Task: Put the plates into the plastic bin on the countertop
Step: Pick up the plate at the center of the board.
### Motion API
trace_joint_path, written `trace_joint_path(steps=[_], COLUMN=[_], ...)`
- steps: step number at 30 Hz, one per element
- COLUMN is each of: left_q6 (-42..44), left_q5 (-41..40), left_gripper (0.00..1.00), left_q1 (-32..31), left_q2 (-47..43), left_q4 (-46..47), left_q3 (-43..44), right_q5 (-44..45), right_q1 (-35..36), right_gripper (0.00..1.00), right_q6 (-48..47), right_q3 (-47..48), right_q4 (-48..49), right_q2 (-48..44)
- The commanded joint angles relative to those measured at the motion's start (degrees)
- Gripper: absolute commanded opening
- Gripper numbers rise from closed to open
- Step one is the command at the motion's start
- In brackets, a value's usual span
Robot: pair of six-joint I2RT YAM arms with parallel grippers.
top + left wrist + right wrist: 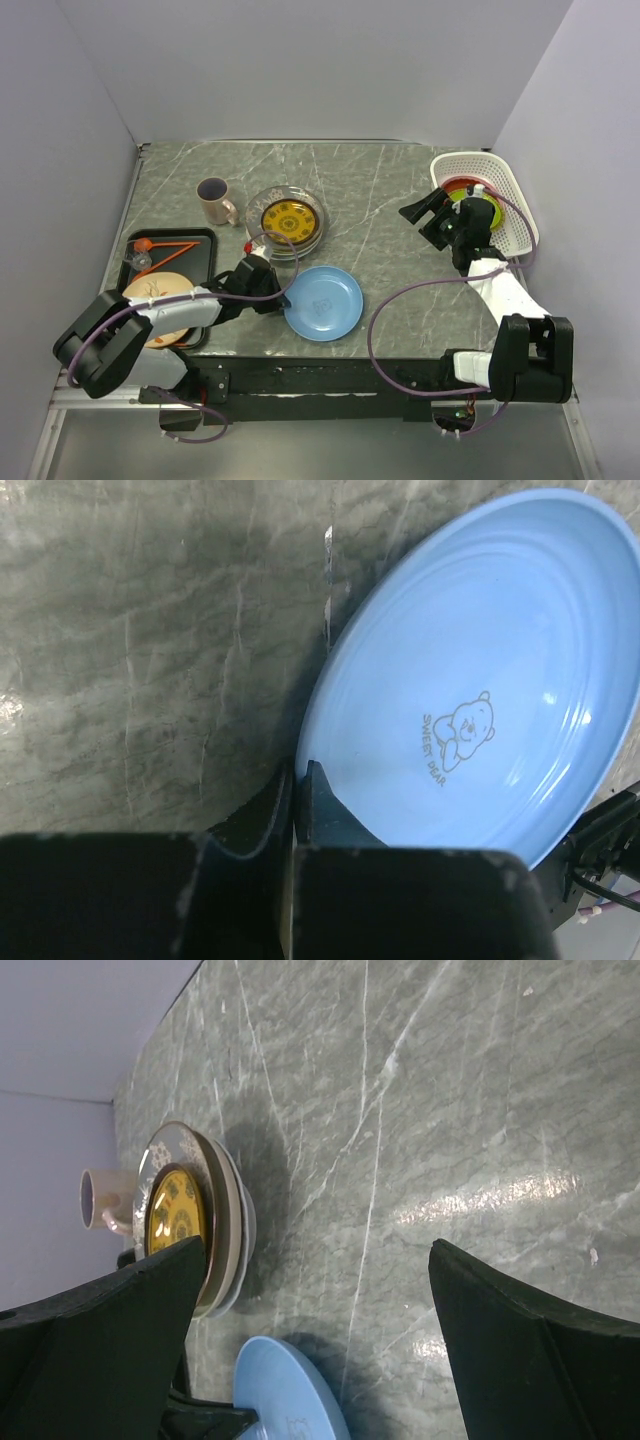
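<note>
A blue plate (325, 303) with a bear print lies on the countertop (380, 190) near the front edge. It also shows in the left wrist view (480, 680). My left gripper (274, 296) is shut on its left rim (300, 785), one finger above and one below. A stack of plates (288, 220) with a yellow-patterned one on top sits behind it and also shows in the right wrist view (190, 1215). The white plastic bin (510, 190) stands at the right and holds a red and a green plate (478, 212), partly hidden by my right arm. My right gripper (425, 212) hangs open and empty left of the bin (320, 1300).
A beige mug (213, 200) stands at the back left. A flat black tray (200, 240) at the left edge holds an orange utensil, and a beige plate (160, 292) lies partly under my left arm. Walls close in on three sides.
</note>
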Motion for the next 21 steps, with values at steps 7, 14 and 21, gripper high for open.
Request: trace_joint_path(steps=[7, 14, 21], left_q6=[-0.5, -0.5, -1.2], left_q5=[-0.4, -1.1, -0.9], left_gripper=[0.01, 0.01, 0.01], left_q1=[-0.1, -0.1, -0.2], left_q2=[-3.6, -7.0, -7.3], left_q4=[0.9, 0.1, 0.4], left_q3=[0.6, 0.9, 2.3], right_q5=[-1.6, -3.7, -7.3], right_q1=[0.4, 0.4, 0.6], right_gripper=[1.0, 1.0, 1.0], right_q6=[-1.3, -2.4, -3.2], right_q3=[-0.1, -1.0, -3.8], right_q4=[1.6, 0.1, 0.0], right_q2=[-1.1, -1.7, -3.7])
